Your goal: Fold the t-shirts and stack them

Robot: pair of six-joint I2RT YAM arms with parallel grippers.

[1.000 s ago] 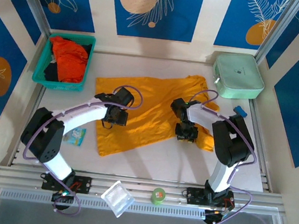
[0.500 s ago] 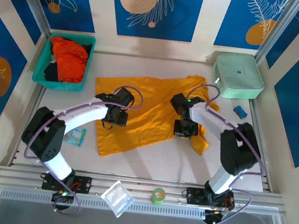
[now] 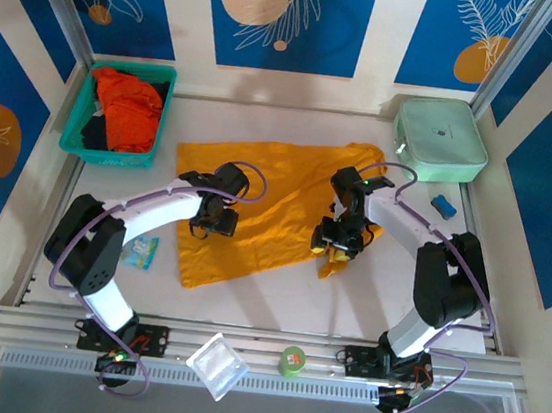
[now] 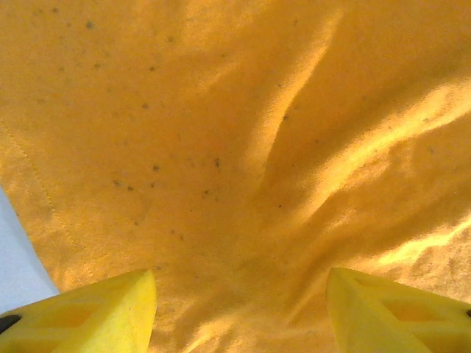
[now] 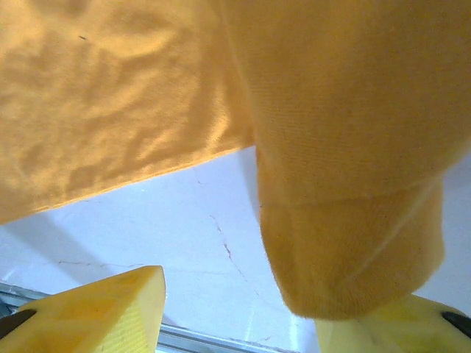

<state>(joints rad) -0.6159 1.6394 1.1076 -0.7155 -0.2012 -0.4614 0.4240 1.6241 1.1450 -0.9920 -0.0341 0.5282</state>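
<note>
The mustard-yellow t-shirt (image 3: 278, 192) lies spread on the white table (image 3: 276, 287). Its right lower part is lifted and bunched toward the middle. My left gripper (image 3: 212, 221) rests low over the shirt's left half, open, with wrinkled yellow cloth (image 4: 243, 147) between its yellow fingers (image 4: 96, 312). My right gripper (image 3: 334, 249) is at the shirt's near right edge, jaws wide apart. A hemmed fold of the shirt (image 5: 346, 220) drapes over its right finger (image 5: 397, 331), while bare table shows in front of its left finger (image 5: 96, 309). The red-orange t-shirt (image 3: 129, 106) sits crumpled in the basket.
The teal basket (image 3: 111, 154) stands at the back left and a mint-green box (image 3: 441, 138) at the back right. A small blue object (image 3: 444, 204) lies by the box, a blue packet (image 3: 138, 249) near the left arm. A green roll (image 3: 292, 361) and clear container (image 3: 216, 365) sit on the front rail.
My right gripper has moved left and up, lifting the shirt's right lower flap and bunching it inward. The left gripper has stayed put.
</note>
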